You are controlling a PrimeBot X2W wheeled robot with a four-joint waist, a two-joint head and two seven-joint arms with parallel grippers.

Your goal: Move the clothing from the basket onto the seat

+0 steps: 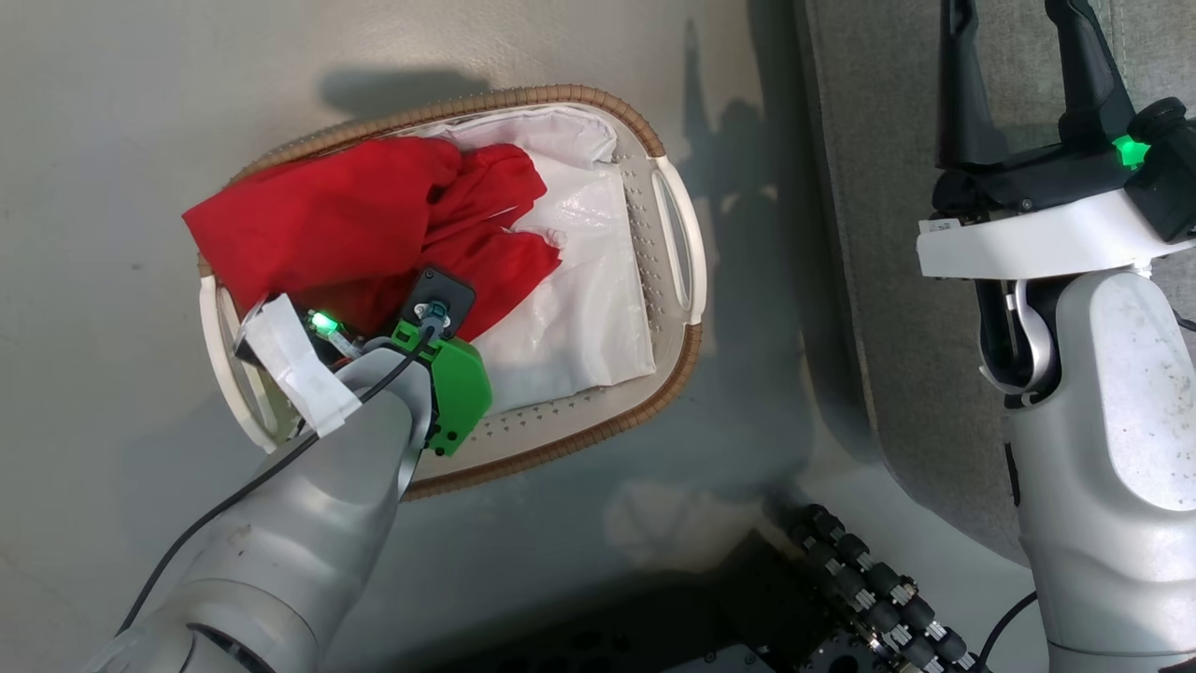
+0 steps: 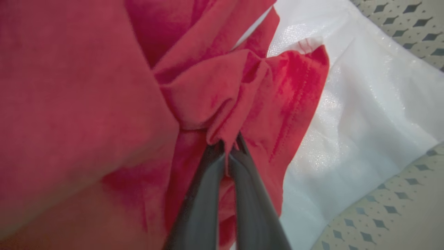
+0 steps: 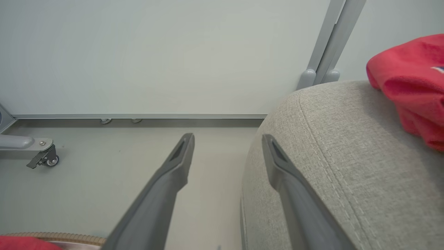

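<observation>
left gripper clamped on a fold of the clothing in the basket; seat lies to its right, beside the right gripper, spread wide and empty.

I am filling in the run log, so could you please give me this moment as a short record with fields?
left gripper: shut on a fold of the red garment
right gripper: open, holding nothing, at the rounded edge of the sofa
basket: on the floor, holds the red garment on a white liner
sofa load: a second red garment lies on it
task status: partly done; one garment not yet out of the basket
</observation>
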